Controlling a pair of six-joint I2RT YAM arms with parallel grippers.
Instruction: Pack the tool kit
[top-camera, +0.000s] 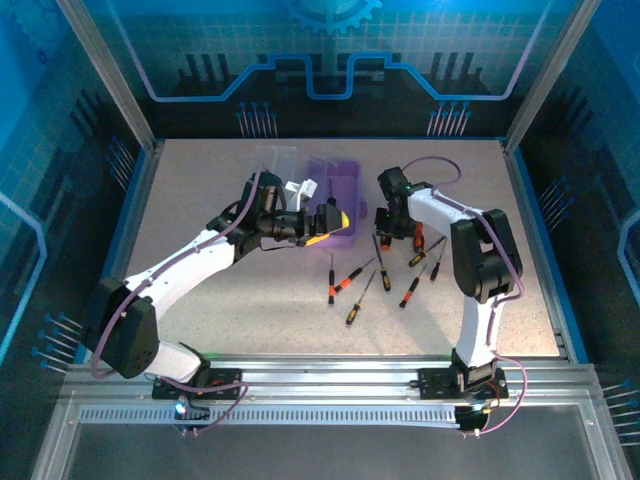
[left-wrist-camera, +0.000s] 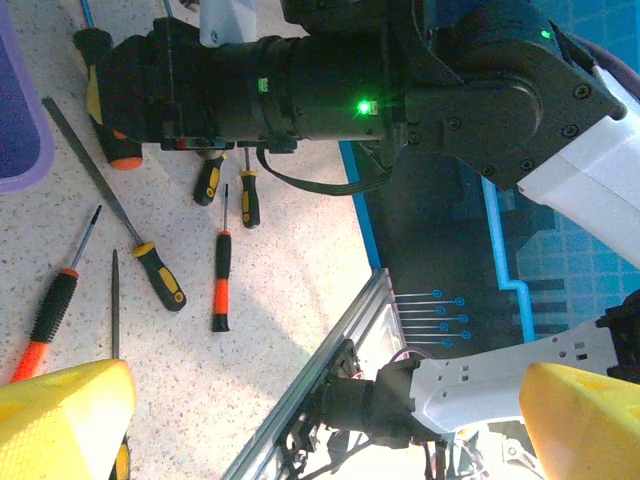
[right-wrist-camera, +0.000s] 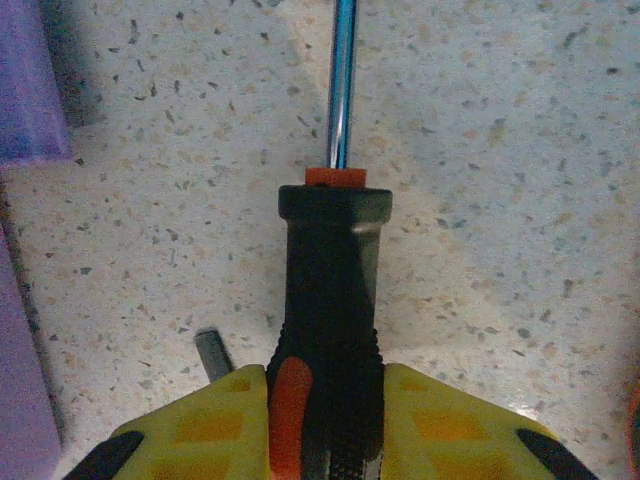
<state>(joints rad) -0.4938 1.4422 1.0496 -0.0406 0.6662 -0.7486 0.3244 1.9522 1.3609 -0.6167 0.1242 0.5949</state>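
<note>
The right gripper (right-wrist-camera: 325, 425) was found clenched on the black-and-orange handle of the gripped screwdriver (right-wrist-camera: 328, 290). One of the right fingers (right-wrist-camera: 200, 425) pressed flat against each side of the grip. The steel shaft ran straight ahead of the fingertips over the speckled table (right-wrist-camera: 500, 150). Whether the tool rested on the surface or was clear of it could not be determined. The purple case (right-wrist-camera: 25, 90) lay to the left of this gripper, apart from the shaft. A grey tool tip (right-wrist-camera: 212, 352) showed just left of the handle, close beside the left-hand finger.

From overhead, the loose screwdrivers (top-camera: 350, 280) lay scattered on the table behind and below the right gripper, toward the arm bases. Another was inside the case.

The left gripper (top-camera: 328, 228) was released, with its jaws spread fully wide. It was positioned at the near end of the purple case, with the case body extending ahead of it. In its wrist view the left fingers (left-wrist-camera: 60, 415) sat at opposite edges of the picture with nothing held between them. Several loose screwdrivers lay on the table beyond them, and a corner of the case showed further ahead.
</note>
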